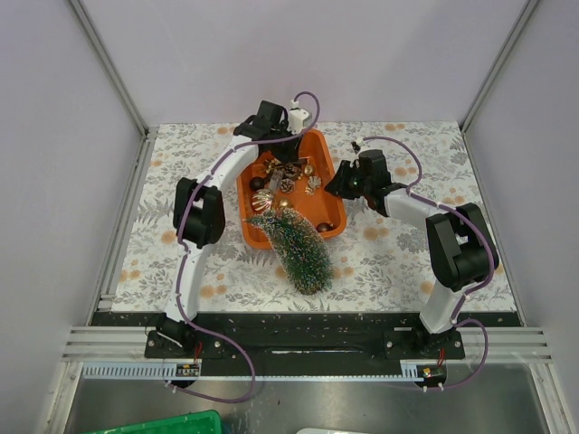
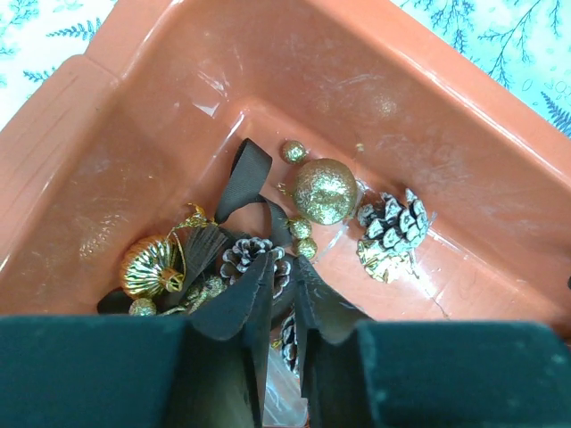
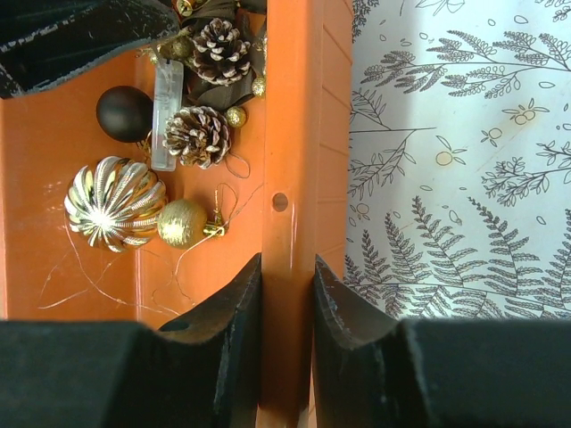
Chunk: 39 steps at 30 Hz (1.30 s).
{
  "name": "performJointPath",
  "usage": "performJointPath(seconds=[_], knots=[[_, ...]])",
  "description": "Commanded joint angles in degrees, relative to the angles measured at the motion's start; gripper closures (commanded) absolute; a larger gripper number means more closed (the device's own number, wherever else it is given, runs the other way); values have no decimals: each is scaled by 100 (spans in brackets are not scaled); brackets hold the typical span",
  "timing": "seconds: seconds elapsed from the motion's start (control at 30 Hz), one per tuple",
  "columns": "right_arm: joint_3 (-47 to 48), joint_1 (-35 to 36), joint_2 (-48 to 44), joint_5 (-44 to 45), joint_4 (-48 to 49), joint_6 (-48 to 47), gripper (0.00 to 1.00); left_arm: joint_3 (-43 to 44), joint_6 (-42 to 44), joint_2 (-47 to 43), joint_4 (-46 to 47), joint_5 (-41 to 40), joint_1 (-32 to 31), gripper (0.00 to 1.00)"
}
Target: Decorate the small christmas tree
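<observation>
Overhead, the slim dark green bottle-brush christmas tree with frosty tips (image 1: 294, 249) lies on its side at the centre of the frame. Its narrow end rests over the near rim of the orange plastic tray (image 1: 335, 217) and its wide end lies on the leaf-patterned bench (image 1: 389, 262). The left end effector (image 1: 285, 161) hangs over the tray's far end, among the ornaments. The right end effector (image 1: 332, 187) sits at the tray's right wall.

From the left wrist, the left end effector (image 2: 284, 267) points down into the tray (image 2: 161, 134). Its fingers stand close together with a frosted brown pinecone (image 2: 252, 257) at their tips; whether they pinch anything cannot be told. A gold glitter ball (image 2: 324, 190) lies at mid-frame, a ribbed gold bauble (image 2: 147, 266) at lower left, and a black ribbon loop (image 2: 245, 174) between them.

From the right wrist, the right end effector (image 3: 285, 267) is clenched on the tray's upright wall (image 3: 290, 134), one finger on each side. Inside the tray, at left, lie a ribbed silvery-gold ball (image 3: 114, 203) and a dark brown ball (image 3: 123, 113).
</observation>
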Motion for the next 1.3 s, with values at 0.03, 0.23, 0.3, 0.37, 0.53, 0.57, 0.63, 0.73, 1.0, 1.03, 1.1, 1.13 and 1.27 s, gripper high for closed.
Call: performJointPath(seconds=[0.03,0.23,0.3,0.37,0.53,0.57,0.63,0.73,1.0,1.03,1.1,1.13,1.27], knots=[[65,60,-398,-136,706,-211,77,184,-119,-373,351,-42,28,97],[354,51,-187,258,364,-185,79,378,-304,-645,299,186,28,100],[486,51,-56,417,189,-159,80,562,-383,-742,193,256,28,100],[644,51,103,619,39,-132,83,694,-453,-899,114,352,37,100],[1302,43,498,1093,-304,-132,83,949,-384,-1444,-184,371,54,100],[1487,25,568,1199,-383,-132,84,958,-357,-1576,-237,344,63,100],[1829,-19,753,1322,-515,-132,85,976,-331,-1813,-317,300,124,100],[2366,-28,1069,1637,-752,-132,89,950,-305,-2121,-334,239,204,100],[3167,-142,1562,2281,-1289,-97,93,870,-76,-2859,-405,63,318,100],[3219,-151,1597,2316,-1306,-97,93,862,-59,-2939,-422,54,318,100],[3465,-194,1667,2299,-1534,-1,94,862,3,-3106,-475,10,318,100],[3536,-212,1659,2255,-1639,69,94,853,29,-3202,-493,10,318,100],[3580,-212,1440,2220,-1746,219,76,783,73,-3571,-607,45,318,100]])
